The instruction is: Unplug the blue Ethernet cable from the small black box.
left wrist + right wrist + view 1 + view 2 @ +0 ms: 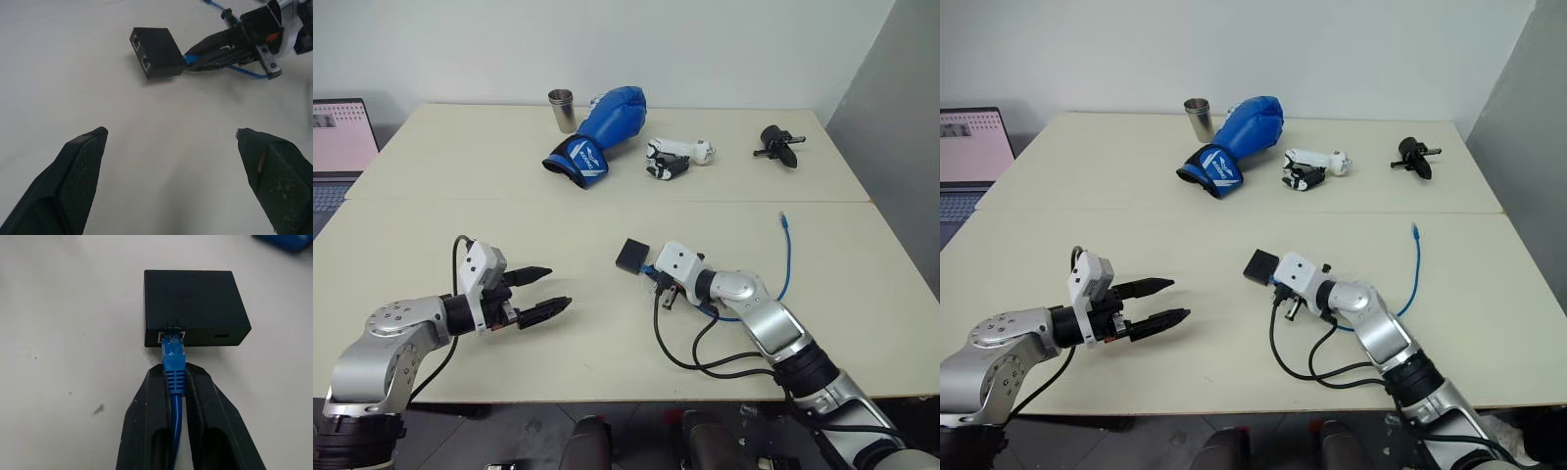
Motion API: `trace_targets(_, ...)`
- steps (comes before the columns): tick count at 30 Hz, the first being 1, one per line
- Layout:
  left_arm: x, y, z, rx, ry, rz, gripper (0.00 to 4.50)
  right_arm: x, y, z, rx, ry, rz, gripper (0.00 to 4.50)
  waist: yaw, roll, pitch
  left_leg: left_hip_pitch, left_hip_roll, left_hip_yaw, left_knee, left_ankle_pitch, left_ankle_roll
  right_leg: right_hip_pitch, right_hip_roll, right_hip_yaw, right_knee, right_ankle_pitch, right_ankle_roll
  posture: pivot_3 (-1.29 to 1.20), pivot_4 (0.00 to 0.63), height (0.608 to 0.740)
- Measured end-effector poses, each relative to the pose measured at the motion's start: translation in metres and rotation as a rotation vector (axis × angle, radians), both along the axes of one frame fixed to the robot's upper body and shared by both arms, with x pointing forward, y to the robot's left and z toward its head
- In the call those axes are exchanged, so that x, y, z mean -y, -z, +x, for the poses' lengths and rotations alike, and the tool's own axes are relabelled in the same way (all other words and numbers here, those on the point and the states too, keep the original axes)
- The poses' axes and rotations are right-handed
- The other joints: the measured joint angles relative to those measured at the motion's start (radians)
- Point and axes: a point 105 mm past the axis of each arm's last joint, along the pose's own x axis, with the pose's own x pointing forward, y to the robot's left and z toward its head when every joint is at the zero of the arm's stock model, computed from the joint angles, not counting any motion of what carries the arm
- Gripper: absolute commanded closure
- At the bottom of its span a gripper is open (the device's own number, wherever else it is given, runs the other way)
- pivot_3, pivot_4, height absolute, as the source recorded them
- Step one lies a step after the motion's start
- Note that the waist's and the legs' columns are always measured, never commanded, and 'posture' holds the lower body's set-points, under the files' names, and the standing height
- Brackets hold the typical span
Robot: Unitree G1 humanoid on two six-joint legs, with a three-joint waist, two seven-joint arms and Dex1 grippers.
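gripping the blue ethernet cable [174,377] just behind its plug, the right pincer [175,382] sits closed on the boot beside the small black box [193,306].

nearest, the left pincer [540,293] hovers over the bench [587,343] with its two black fingers spread wide and nothing between them. further in, near the bench's middle, the small black box lies flat with the plug seated in a port on its edge; the cable trails back under the right arm and curves away to a free end [783,215]. at the far side lie a blue boxing glove [602,132], a metal cup [562,110], a white-and-black device [675,157] and a black handled tool [779,145].
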Motion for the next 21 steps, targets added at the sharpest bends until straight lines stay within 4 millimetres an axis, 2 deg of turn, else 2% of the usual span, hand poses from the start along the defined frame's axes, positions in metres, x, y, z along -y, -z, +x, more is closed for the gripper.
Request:
trace_targets(2,0.006,-0.011,0.004,-0.039,0.008,-0.093,0.00,-0.007,-0.017,-0.004,0.157,-0.092,-0.040,4.37,-0.001,0.000,0.000,0.000,0.000,0.000,0.000,0.000,0.000,0.000,0.000,0.000,0.001,0.000,0.000,0.00,0.150,0.740)
trace_targets(6,0.013,-0.029,0.011,-0.080,0.018,-0.208,0.00,-0.018,-0.039,-0.015,0.357,-0.236,-0.074,4.37,-0.001,0.000,0.000,0.000,0.000,0.000,0.000,0.000,0.000,0.001,0.000,0.000,0.001,0.000,0.000,0.00,0.150,0.740)
trace_targets(8,0.016,-0.034,0.015,-0.103,0.020,-0.261,0.00,-0.021,-0.040,-0.023,0.393,-0.303,-0.074,4.37,0.000,0.000,0.000,0.000,0.000,-0.001,0.000,0.000,0.000,0.001,0.000,0.000,0.001,0.003,-0.005,0.00,0.150,0.740)
trace_targets(12,0.018,-0.038,0.017,-0.136,0.035,-0.294,0.00,-0.027,-0.043,-0.035,0.434,-0.403,-0.069,4.37,0.000,0.000,0.000,0.000,0.000,-0.001,0.000,0.000,0.000,0.001,0.000,0.000,0.001,0.003,-0.005,0.00,0.150,0.740)
trace_targets(21,0.031,-0.039,0.014,-0.183,0.129,-0.280,0.00,-0.030,-0.048,-0.042,0.466,-0.486,-0.105,4.37,0.004,0.000,0.000,0.001,0.000,-0.001,0.001,0.000,0.000,0.001,0.000,-0.001,0.001,0.003,-0.005,0.00,0.150,0.740)
